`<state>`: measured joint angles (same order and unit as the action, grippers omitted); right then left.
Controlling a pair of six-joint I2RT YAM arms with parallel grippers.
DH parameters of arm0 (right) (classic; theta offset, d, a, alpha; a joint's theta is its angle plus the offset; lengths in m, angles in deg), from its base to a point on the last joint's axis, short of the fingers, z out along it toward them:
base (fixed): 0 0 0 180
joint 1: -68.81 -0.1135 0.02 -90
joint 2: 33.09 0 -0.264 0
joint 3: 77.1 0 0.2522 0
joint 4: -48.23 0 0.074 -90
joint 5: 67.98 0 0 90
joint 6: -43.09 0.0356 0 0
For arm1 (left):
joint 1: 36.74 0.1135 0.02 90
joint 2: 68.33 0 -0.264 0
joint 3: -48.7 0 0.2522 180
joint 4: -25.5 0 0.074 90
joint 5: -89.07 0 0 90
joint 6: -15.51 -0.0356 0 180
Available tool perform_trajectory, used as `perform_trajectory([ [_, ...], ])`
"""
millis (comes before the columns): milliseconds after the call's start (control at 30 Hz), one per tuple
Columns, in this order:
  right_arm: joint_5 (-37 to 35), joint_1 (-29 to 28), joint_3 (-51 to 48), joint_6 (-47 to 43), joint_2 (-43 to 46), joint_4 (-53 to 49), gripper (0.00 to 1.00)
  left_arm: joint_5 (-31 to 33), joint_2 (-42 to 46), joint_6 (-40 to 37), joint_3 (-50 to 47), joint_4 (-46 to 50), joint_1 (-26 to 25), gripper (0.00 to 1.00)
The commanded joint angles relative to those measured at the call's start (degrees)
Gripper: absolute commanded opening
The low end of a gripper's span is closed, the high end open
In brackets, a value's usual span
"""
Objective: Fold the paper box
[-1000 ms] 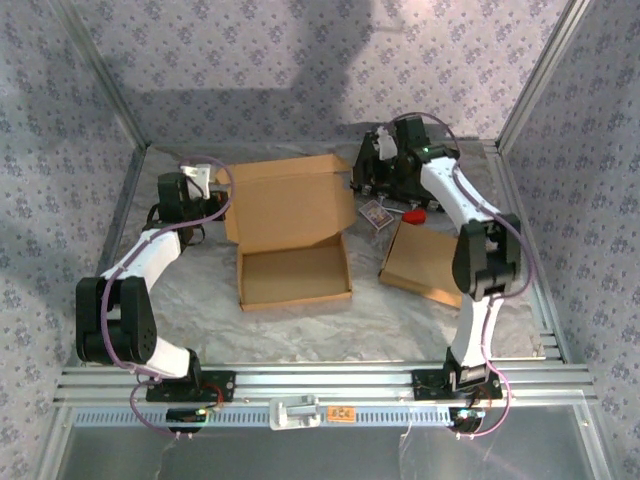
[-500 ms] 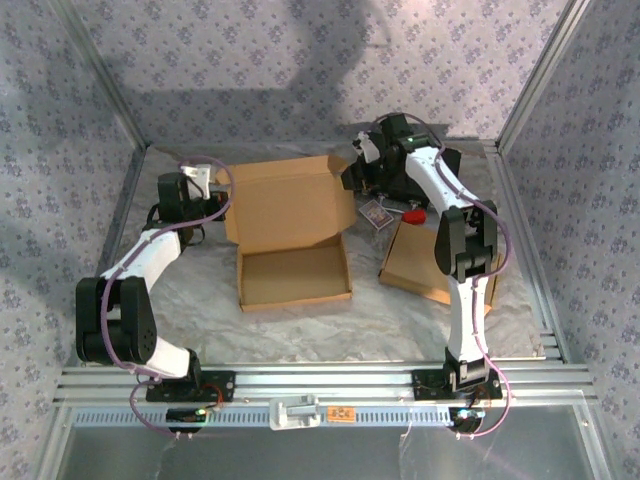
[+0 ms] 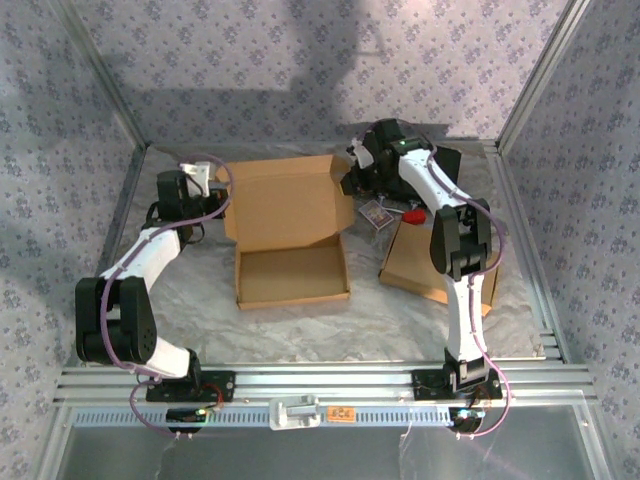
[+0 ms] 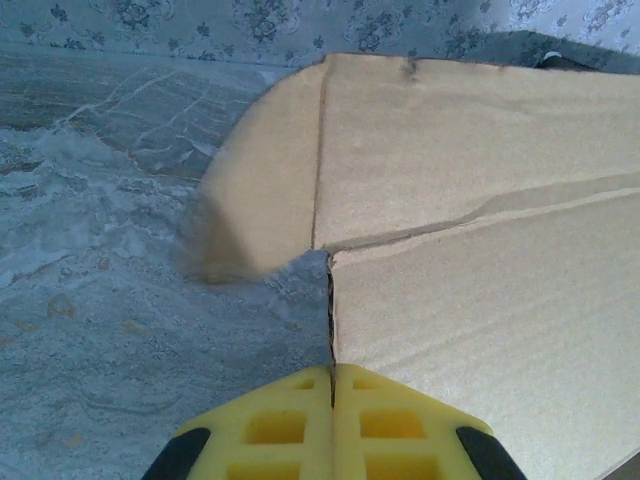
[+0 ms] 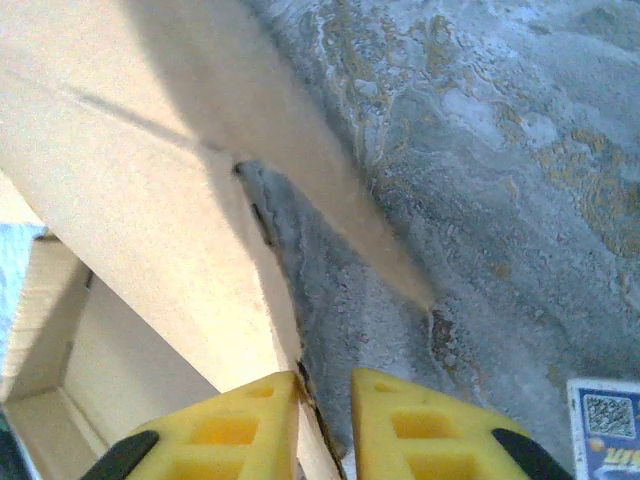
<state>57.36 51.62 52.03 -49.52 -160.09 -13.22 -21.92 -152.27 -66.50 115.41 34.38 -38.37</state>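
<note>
The paper box (image 3: 290, 240) lay open toward the back of the table (image 3: 300, 325), its lid (image 3: 285, 200) thrown rearward. Closing the lid seemed the step in hand; next, both arms would need to swing it forward together. The left gripper (image 4: 331, 400) had its fingers pressed together on the lid's left edge. The right gripper (image 5: 325, 400) straddled the right edge with fingers slightly apart, and I couldn't tell if it gripped. The wrist views gave that detail; overhead showed a second cardboard piece (image 3: 425, 262) near the table's right edge.

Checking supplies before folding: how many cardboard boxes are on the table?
2: the open box mid-table, and a flat box to its right, partly under the right arm.
</note>
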Motion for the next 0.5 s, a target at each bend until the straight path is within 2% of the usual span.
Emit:
perform_trajectory([
  [0,-4.19,-1.45,0.96,0.05,1.76,0.76,0.07,0.1,-0.44,0.63,2.82,-1.34,-0.04,0.0],
  [67,-8.43,-2.16,-2.05,0.71,4.5,3.81,0.0,0.6,-0.65,2.21,3.19,-2.23,0.08,0.0],
  [167,-15.89,-3.66,-10.69,2.37,11.29,12.71,0.0,1.85,-0.66,4.68,3.95,-3.6,0.18,0.0],
  [267,-24.05,-6.2,-21.79,3.24,18.87,26.7,0.0,2.86,-0.97,6.63,4.45,-6.03,0.23,0.0],
  [400,-39.41,-13.54,-34.87,1.07,26.44,44.68,0.0,3.17,-2.56,9.55,4.54,-9.64,0.67,0.03],
  [467,-46.72,-17.09,-38.17,-0.23,27.42,49.96,0.0,3.36,-3.4,11.13,4.27,-10.98,0.99,0.04],
])
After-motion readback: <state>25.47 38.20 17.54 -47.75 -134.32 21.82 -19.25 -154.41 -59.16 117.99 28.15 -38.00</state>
